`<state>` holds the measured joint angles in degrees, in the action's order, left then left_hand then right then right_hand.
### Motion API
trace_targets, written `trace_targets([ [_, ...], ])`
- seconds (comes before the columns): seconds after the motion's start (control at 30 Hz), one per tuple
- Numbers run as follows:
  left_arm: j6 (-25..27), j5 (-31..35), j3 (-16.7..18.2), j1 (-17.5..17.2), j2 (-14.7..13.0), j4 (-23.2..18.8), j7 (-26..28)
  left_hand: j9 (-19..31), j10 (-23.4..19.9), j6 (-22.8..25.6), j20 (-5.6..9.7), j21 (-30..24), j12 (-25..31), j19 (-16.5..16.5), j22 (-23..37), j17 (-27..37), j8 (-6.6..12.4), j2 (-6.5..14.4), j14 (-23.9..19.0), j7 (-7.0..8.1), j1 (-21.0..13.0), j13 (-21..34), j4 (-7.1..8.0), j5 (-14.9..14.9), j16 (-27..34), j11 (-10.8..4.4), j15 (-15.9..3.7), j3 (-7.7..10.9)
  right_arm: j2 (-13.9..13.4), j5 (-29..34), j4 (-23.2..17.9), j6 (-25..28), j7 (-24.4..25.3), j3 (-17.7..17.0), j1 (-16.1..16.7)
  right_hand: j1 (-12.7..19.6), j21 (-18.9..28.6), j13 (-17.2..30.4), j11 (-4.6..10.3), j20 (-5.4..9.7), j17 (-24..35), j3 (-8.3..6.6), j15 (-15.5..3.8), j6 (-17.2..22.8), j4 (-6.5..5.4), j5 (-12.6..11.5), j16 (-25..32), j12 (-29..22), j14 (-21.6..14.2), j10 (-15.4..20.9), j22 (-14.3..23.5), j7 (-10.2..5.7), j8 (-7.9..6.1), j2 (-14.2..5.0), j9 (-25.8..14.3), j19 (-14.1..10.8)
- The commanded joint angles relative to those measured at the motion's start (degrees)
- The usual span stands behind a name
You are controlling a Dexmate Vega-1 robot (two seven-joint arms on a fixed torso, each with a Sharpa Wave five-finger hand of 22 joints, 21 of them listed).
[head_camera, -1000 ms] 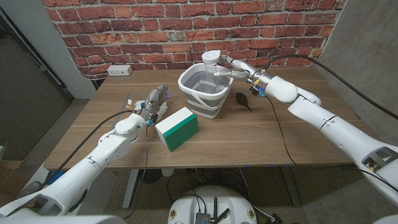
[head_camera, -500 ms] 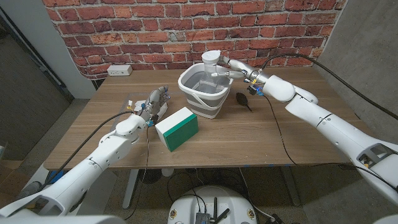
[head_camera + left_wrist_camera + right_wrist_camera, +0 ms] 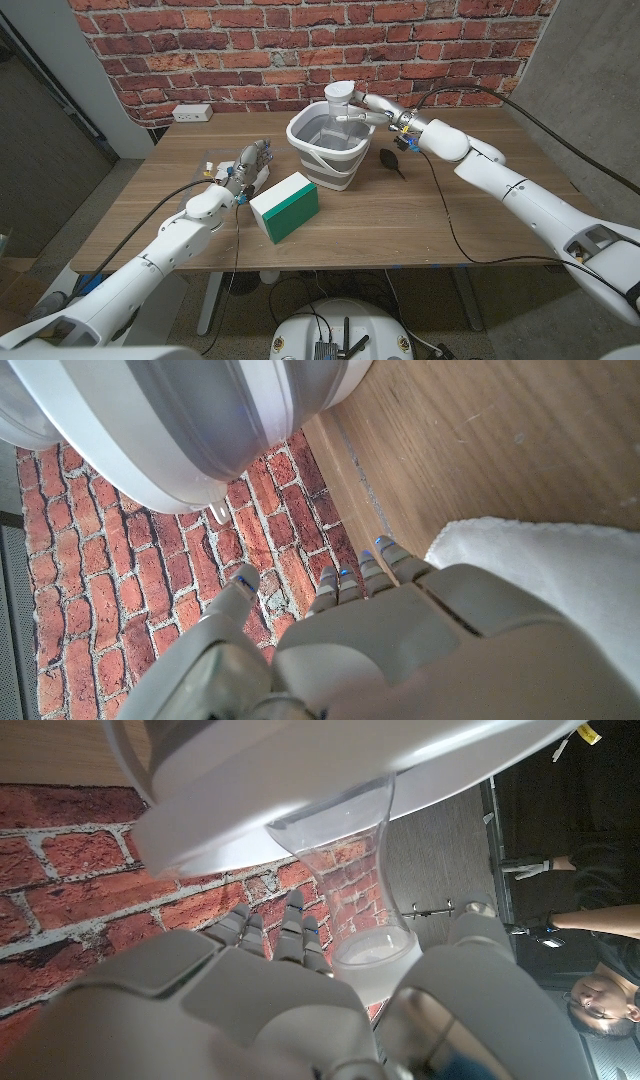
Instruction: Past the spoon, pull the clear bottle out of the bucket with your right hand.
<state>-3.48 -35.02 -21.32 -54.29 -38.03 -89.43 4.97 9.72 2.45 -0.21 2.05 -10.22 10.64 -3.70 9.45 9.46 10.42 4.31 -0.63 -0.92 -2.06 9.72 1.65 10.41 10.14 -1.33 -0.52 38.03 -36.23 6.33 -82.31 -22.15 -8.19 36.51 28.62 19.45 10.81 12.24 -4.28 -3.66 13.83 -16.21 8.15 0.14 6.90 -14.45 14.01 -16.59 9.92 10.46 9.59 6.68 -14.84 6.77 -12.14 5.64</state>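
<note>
Clear plastic, waisted in shape with a white cap: we list the clear bottle [image 3: 339, 103] first, standing upright inside the bucket [image 3: 325, 155] at its far right side, its neck and cap rising above the rim. In the right wrist view the bottle [image 3: 355, 885] shows a smooth, see-through wall with the brick behind visible through it, narrowing at the middle and widening again toward the cap.

Our right hand [image 3: 375, 106] reaches in from the right at the level of the bottle's upper part. Its fingers [image 3: 290, 935] lie along one side of the bottle and the thumb stands on the other side, with the bottle between them; we cannot tell whether they press on it yet.

We record the bucket as grey inside with a white rim and a ribbed, banded wall, rounded-square in plan, standing on the wooden table [image 3: 420, 215] toward its far middle.

Just right of the bucket lies the spoon [image 3: 390, 163], dark and matte, below our right forearm.

Our left hand [image 3: 250, 160] sits well left of the bucket, holding nothing, fingers loosely extended over a white cloth [image 3: 540, 580] of soft nap.

Near it stands a green box [image 3: 285, 206] with a white top face. A red brick wall [image 3: 250, 50] with pale mortar backs the table, with a white power outlet [image 3: 192, 113] at its foot.
</note>
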Motion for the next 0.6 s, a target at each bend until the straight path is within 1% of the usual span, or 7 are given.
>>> trace_targets([
  [0.03,0.3,0.0,0.0,-0.1,0.1,0.0,0.2,0.3,-0.2,0.4,1.68,-0.2,0.2,0.0,0.1,0.1,0.11,3.7,-0.4,0.08,0.2,0.3,-0.05,0.1,-0.1,-0.13,0.09,0.42,1.1,0.7,1.9,-1.4,0.3,0.6,-1.4,0.1,0.4,0.0,0.15,0.3,0.1,-0.14,-0.75,1.2,0.31,-0.3,0.6,-0.6,0.3,1.3,0.1,5.51,-0.41,-0.62,-0.1,-0.4],
  [0.23,0.3,0.1,-0.3,0.2,0.2,0.4,0.0,0.3,-0.2,0.4,1.69,-0.2,0.2,0.1,0.1,0.1,0.11,3.7,-0.5,0.08,0.2,0.3,-0.07,0.1,-0.1,-0.07,0.1,0.45,1.6,1.2,2.5,-1.4,1.2,0.8,-1.5,0.5,0.5,-0.2,0.78,0.71,0.0,-0.21,-1.48,2.9,0.63,-0.4,1.0,-0.9,-1.0,2.8,0.1,5.5,-0.75,-0.76,-0.1,-1.1],
  [0.27,0.2,0.1,-0.3,0.3,0.2,0.5,-0.1,0.3,-0.2,0.4,1.71,-0.2,0.2,0.1,0.1,0.1,0.1,3.7,-0.5,0.08,0.2,0.3,-0.07,0.1,-0.1,-0.09,0.1,0.46,1.7,1.3,2.5,-1.3,1.4,0.8,-1.5,0.8,0.4,-0.2,1.33,0.66,-0.1,-0.24,-1.82,3.6,0.86,-0.6,1.2,-1.1,-1.6,3.7,0.1,5.51,-0.88,-0.75,-0.1,-1.3],
  [0.4,0.3,0.2,-0.3,0.3,0.2,0.6,-0.1,0.3,-0.1,0.4,1.64,-0.2,0.2,0.2,0.1,0.1,0.1,3.7,-0.5,0.06,0.2,0.3,-0.08,0.1,-0.1,-0.04,0.08,0.48,1.9,2.2,2.7,-1.3,2.5,1.0,-1.4,1.6,0.6,-0.3,2.33,0.93,-0.2,-0.34,-2.69,5.4,1.3,-0.9,1.8,-1.2,-3.2,5.0,0.1,5.46,-1.23,-0.75,-0.1,-2.3],
  [0.43,0.3,0.1,-0.3,0.3,0.2,0.6,-0.1,0.3,-0.1,0.5,1.68,-0.2,0.2,0.2,0.1,0.1,0.11,3.7,-0.5,0.05,0.2,0.3,-0.08,0.1,-0.1,-0.05,0.08,0.48,2.0,2.4,2.7,-1.3,2.8,1.0,-1.4,1.9,0.7,-0.3,2.85,1.02,-0.3,-0.41,-3.05,6.0,1.47,-1.0,2.0,-1.3,-3.8,5.6,0.1,5.44,-1.36,-0.76,-0.1,-2.9],
  [0.57,0.3,0.1,-0.3,0.4,0.2,0.7,-0.2,0.3,-0.1,0.5,1.67,-0.2,0.2,0.3,0.1,0.1,0.09,3.7,-0.5,0.09,0.2,0.3,-0.09,0.1,-0.1,-0.21,0.22,0.51,2.2,3.2,2.6,-1.1,4.2,0.9,-1.1,3.0,0.9,-0.4,3.81,1.07,-0.4,-0.54,-4.2,8.1,1.89,-1.5,2.6,-1.7,-5.7,7.6,0.0,5.39,-1.83,-0.67,-0.2,-4.6],
  [0.6,0.2,0.1,-0.3,0.4,0.2,0.8,-0.3,0.3,-0.1,0.5,1.67,-0.2,0.2,0.3,0.1,0.1,0.1,3.7,-0.5,0.08,0.2,0.3,-0.09,0.1,-0.1,-0.2,0.24,0.51,2.3,3.4,2.6,-1.0,4.5,0.9,-1.0,3.3,0.9,-0.4,4.2,0.85,-0.4,-0.59,-4.41,8.6,1.97,-1.6,2.7,-1.8,-5.9,8.0,0.0,5.37,-1.99,-0.68,-0.2,-5.0],
])
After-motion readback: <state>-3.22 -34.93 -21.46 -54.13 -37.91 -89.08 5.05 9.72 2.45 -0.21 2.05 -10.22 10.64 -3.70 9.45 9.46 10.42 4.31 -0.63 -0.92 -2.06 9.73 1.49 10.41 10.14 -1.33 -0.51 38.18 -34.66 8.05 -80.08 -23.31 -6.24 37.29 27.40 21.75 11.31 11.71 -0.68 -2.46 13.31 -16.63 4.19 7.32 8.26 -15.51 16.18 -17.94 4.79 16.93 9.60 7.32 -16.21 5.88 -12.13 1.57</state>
